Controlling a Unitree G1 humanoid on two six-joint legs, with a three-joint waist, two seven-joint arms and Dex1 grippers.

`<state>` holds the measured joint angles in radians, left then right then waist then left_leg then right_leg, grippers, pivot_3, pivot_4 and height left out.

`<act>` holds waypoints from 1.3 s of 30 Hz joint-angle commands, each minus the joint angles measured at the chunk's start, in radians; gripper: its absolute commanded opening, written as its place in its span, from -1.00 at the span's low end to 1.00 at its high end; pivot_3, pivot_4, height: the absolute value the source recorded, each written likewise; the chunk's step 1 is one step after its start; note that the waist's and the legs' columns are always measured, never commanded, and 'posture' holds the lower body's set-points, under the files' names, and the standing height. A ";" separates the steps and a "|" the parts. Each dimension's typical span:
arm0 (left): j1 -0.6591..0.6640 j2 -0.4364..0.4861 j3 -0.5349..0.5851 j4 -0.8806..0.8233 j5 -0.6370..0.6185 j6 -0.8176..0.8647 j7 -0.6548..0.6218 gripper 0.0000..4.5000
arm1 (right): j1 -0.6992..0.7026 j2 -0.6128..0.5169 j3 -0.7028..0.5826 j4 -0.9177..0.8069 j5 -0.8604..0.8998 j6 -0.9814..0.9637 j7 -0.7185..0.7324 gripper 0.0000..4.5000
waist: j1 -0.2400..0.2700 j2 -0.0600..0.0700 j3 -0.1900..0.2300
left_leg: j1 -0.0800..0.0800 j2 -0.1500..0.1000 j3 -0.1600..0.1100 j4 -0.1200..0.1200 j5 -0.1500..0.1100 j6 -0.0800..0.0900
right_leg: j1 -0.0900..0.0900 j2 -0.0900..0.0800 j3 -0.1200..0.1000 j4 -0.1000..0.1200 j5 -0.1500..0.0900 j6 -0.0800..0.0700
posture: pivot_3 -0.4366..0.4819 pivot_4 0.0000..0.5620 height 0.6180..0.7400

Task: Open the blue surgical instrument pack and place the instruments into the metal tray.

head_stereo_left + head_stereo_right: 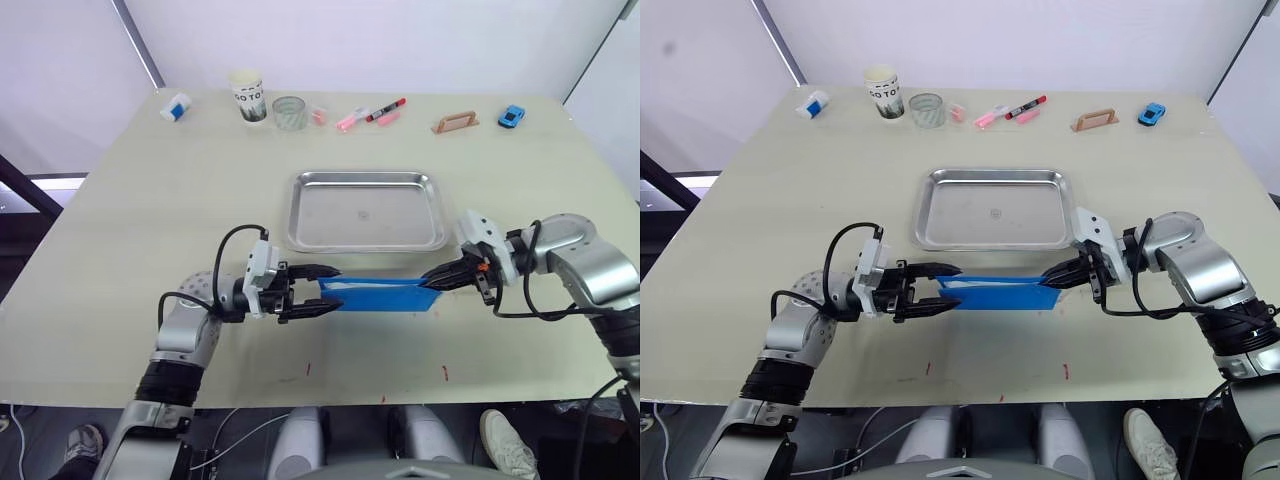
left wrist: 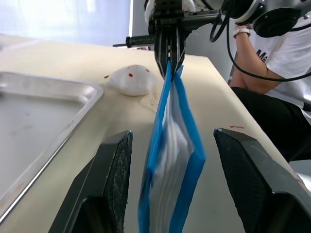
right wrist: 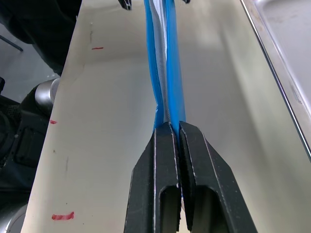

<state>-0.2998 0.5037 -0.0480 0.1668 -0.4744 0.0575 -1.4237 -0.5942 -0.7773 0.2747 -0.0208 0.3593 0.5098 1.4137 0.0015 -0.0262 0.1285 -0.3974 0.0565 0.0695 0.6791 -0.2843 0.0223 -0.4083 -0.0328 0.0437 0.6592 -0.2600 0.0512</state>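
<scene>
— Blue surgical instrument pack (image 1: 380, 295): position?
— On edge on the worktop (image 1: 150, 200), near the metal tray (image 1: 366, 210).
— Pincers?
— Right pincer (image 1: 438, 283) clamped on its right end; left pincer (image 1: 326, 291) spread apart around its left end.

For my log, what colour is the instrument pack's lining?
Pale grey-white, on the instrument pack, best in the left wrist view.

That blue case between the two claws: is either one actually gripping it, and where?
The right gripper pinches one end of the blue pack. The left gripper is open around the other end.
</scene>
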 commanded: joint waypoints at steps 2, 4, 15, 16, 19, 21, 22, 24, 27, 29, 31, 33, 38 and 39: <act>-0.008 -0.014 0.007 0.003 -0.013 -0.017 -0.009 0.04 | 0.004 0.002 0.012 0.003 -0.021 -0.002 0.002 -1.00 | 0.000 0.000 0.000 | 0.000 0.000 0.000 0.000 0.000 0.000 | 0.000 0.000 0.000 0.000 0.000 0.000 | -0.05 -0.47 1.00; -0.010 -0.021 0.003 0.000 -0.016 -0.015 -0.011 -0.25 | 0.002 0.003 0.013 0.003 -0.022 -0.002 0.002 -1.00 | 0.000 0.000 0.000 | 0.000 0.000 0.000 0.000 0.000 0.000 | 0.000 0.000 0.000 0.000 0.000 0.000 | -0.05 -0.47 1.00; 0.004 -0.035 0.000 0.008 -0.007 -0.041 -0.027 -0.98 | 0.008 0.012 0.016 -0.002 -0.026 0.001 -0.009 -1.00 | -0.002 0.000 0.000 | 0.000 0.000 0.000 0.000 0.000 0.000 | 0.000 0.000 0.000 0.000 0.000 0.000 | -0.05 -0.47 1.00; 0.005 -0.035 -0.001 0.015 -0.002 -0.051 -0.030 -0.98 | 0.010 0.013 0.014 -0.002 -0.027 0.001 -0.014 -1.00 | -0.002 0.000 0.000 | 0.000 0.000 0.000 0.000 0.000 0.000 | 0.000 0.000 0.000 0.000 0.000 0.000 | -0.05 -0.47 1.00; 0.001 -0.035 -0.002 0.036 0.007 -0.080 -0.037 -0.98 | 0.019 0.017 0.003 -0.005 -0.032 0.002 -0.036 -1.00 | -0.003 0.000 0.000 | 0.000 0.000 0.000 0.000 0.000 0.000 | 0.000 0.000 0.000 0.000 0.000 0.000 | -0.05 -0.47 1.00; -0.005 -0.033 -0.005 0.053 0.016 -0.107 -0.046 -0.98 | 0.023 0.007 -0.002 -0.015 -0.010 0.033 -0.016 -1.00 | -0.003 0.000 0.000 | 0.000 0.000 0.000 0.000 0.000 0.000 | 0.000 0.000 0.000 0.000 0.000 0.000 | -0.05 -0.47 1.00; -0.011 -0.033 -0.005 0.064 0.020 -0.119 -0.049 -0.98 | 0.027 0.013 -0.018 -0.020 -0.001 0.026 -0.024 -1.00 | -0.003 0.000 0.000 | 0.000 0.000 0.000 0.000 0.000 0.000 | 0.000 0.000 0.000 0.000 0.000 0.000 | -0.05 -0.47 1.00; -0.021 -0.032 -0.007 0.079 0.024 -0.135 -0.059 -1.00 | 0.039 0.011 -0.042 -0.041 0.026 0.028 -0.020 -0.58 | -0.003 0.000 0.000 | 0.000 0.000 0.000 0.000 0.000 0.000 | 0.000 0.000 0.000 0.000 0.000 0.000 | -0.05 -0.47 1.00; -0.042 -0.025 -0.010 0.101 0.032 -0.153 -0.081 -1.00 | 0.070 -0.012 -0.102 -0.085 0.060 0.031 -0.034 0.03 | -0.001 0.000 0.000 | 0.000 0.000 0.000 0.000 0.000 0.000 | 0.000 0.000 0.000 0.000 0.000 0.000 | -0.05 -0.47 1.00; -0.057 -0.021 -0.006 0.120 0.033 -0.157 -0.092 -1.00 | 0.094 -0.037 -0.152 -0.105 0.077 0.051 -0.054 0.47 | 0.002 0.000 0.000 | -0.001 0.000 0.000 0.000 0.000 0.000 | 0.000 0.000 0.000 0.000 0.000 0.000 | -0.05 -0.47 1.00; -0.065 -0.017 -0.005 0.136 0.034 -0.165 -0.102 -1.00 | 0.126 -0.075 -0.192 -0.124 0.109 0.083 -0.043 0.86 | 0.004 0.000 0.000 | -0.001 0.000 0.000 0.000 0.000 0.000 | 0.000 0.000 0.000 0.000 0.000 0.000 | -0.05 -0.47 1.00; -0.069 -0.017 -0.006 0.145 0.034 -0.170 -0.108 -1.00 | 0.169 -0.110 -0.240 -0.130 0.131 0.093 -0.044 0.98 | 0.006 0.000 0.000 | -0.001 0.000 0.000 0.000 0.000 0.000 | 0.000 0.000 0.000 -0.001 0.000 0.000 | -0.05 -0.47 1.00; -0.079 -0.016 -0.015 0.156 0.040 -0.184 -0.117 -1.00 | 0.219 -0.139 -0.338 -0.108 0.123 0.080 -0.128 0.98 | 0.004 0.001 0.000 | 0.000 0.000 0.000 0.000 0.000 0.000 | 0.000 0.000 0.001 0.000 0.000 0.000 | -0.05 -0.47 1.00; -0.080 -0.015 -0.019 0.155 0.042 -0.188 -0.120 -1.00 | 0.223 -0.144 -0.338 -0.096 0.100 0.063 -0.143 0.98 | 0.004 0.000 0.000 | 0.000 0.000 0.000 0.000 0.000 0.000 | 0.000 0.000 0.001 0.000 0.000 0.000 | -0.05 -0.47 1.00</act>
<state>-0.3741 0.4784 -0.0590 0.3225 -0.4479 -0.1152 -1.5225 -0.3749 -0.9011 -0.0225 -0.1188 0.4831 0.6073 1.3044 0.0054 -0.0257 0.1287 -0.3978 0.0562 0.0697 0.6791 -0.2845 0.0227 -0.4083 -0.0329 0.0442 0.6588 -0.2600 0.0514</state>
